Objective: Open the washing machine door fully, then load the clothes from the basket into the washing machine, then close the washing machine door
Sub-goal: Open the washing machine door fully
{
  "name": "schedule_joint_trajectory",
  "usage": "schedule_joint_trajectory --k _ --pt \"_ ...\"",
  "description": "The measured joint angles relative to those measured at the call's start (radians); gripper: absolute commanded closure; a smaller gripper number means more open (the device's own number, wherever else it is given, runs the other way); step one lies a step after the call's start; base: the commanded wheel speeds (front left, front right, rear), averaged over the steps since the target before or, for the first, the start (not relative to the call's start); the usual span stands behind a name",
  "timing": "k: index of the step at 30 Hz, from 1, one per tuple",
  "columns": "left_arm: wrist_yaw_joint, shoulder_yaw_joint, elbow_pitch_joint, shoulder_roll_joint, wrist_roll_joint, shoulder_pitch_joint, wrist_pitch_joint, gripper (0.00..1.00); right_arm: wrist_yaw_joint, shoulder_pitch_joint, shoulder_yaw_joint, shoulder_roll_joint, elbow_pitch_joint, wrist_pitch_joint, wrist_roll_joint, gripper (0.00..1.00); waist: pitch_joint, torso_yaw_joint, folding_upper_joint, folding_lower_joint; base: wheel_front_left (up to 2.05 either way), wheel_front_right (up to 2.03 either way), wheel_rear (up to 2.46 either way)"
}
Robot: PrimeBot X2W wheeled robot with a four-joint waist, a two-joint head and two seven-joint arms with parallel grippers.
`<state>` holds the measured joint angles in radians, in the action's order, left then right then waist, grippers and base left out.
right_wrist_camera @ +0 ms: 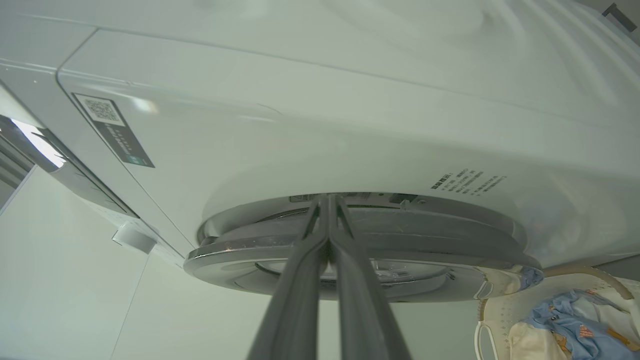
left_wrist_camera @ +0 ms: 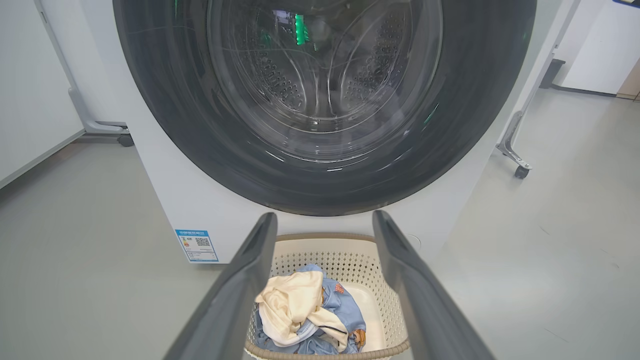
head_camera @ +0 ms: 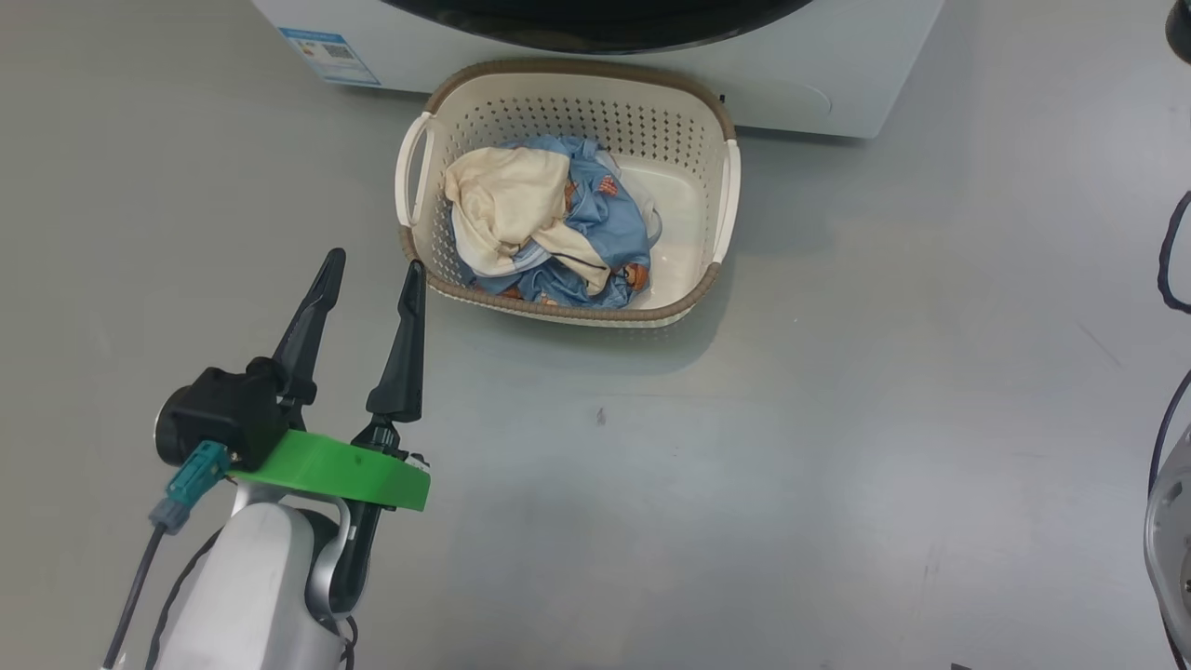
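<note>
Left gripper (head_camera: 375, 261) is hanging wide open, gripping nothing, just left of the basket (head_camera: 577, 73). Clothes (head_camera: 549, 223) are lying bunched in the basket, which is sitting on the floor (head_camera: 837, 419) right before the washing machine (head_camera: 837, 84). Right gripper (right_wrist_camera: 327, 200) is pinching fully closed, empty, tips pointing at the door (right_wrist_camera: 425, 250) edge.

A: Which parts do you note on the left end effector (head_camera: 375, 259)?
B: You note two long, tapered black fingers (head_camera: 402, 354), a black housing (head_camera: 223, 414), a bright green bracket (head_camera: 335, 470), a teal connector (head_camera: 193, 476) with grey cable (head_camera: 135, 582), and a pale silver forearm (head_camera: 247, 586).
</note>
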<state>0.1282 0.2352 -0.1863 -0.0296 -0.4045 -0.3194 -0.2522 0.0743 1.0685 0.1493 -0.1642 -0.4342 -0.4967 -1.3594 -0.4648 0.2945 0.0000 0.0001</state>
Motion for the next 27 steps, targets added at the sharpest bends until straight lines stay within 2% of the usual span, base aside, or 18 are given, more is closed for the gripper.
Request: schedule_joint_trajectory --k 9,27 --pt "0.0 0.042 0.026 0.002 -0.068 -0.014 0.0 0.0 0.024 0.076 -0.034 -0.005 -0.024 -0.013 0.025 1.0 -0.052 0.056 0.0 0.0 0.0 0.0 0.0" --pt "0.0 0.095 0.065 0.007 -0.141 -0.051 0.0 0.0 0.042 0.174 -0.058 -0.031 -0.084 -0.013 0.07 1.0 -0.148 0.144 0.0 0.0 0.0 0.0 0.0"
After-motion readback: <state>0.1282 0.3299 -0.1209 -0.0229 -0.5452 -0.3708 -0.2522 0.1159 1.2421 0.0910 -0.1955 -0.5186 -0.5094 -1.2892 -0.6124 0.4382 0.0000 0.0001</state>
